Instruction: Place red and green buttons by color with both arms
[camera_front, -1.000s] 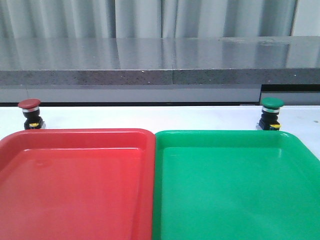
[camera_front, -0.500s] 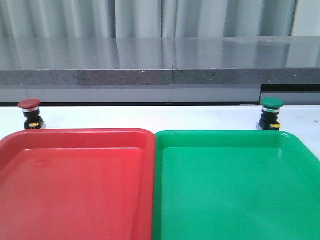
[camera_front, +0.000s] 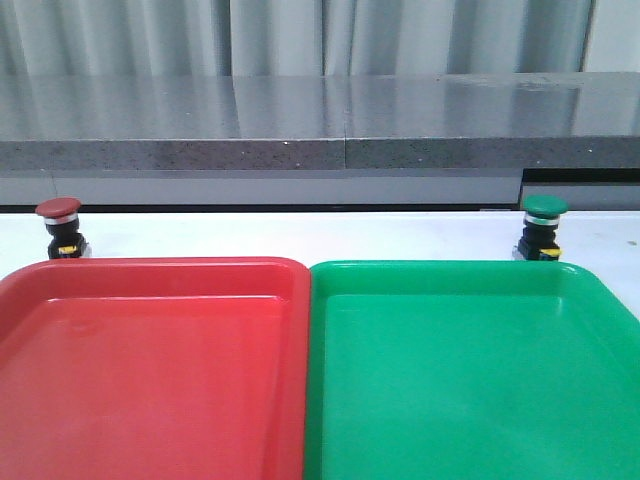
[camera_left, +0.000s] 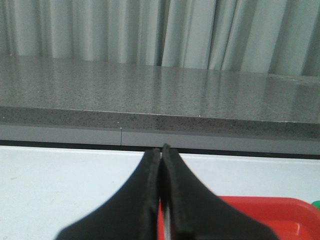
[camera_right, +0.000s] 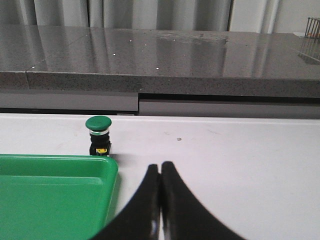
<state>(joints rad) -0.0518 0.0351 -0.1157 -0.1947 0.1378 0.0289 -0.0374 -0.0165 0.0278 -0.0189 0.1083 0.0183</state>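
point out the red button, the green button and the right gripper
red button (camera_front: 58, 208), front view, on its cap
green button (camera_right: 98, 123), right wrist view, on its cap
right gripper (camera_right: 160, 170), right wrist view, between the fingertips

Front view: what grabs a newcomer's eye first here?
The red tray on the left and the green tray on the right, side by side, fill the near table. Behind each tray's far outer corner stands a matching push-button, upright on the white table: the red button far left, the green button far right. Both trays hold nothing yet, and neither arm appears in this view.
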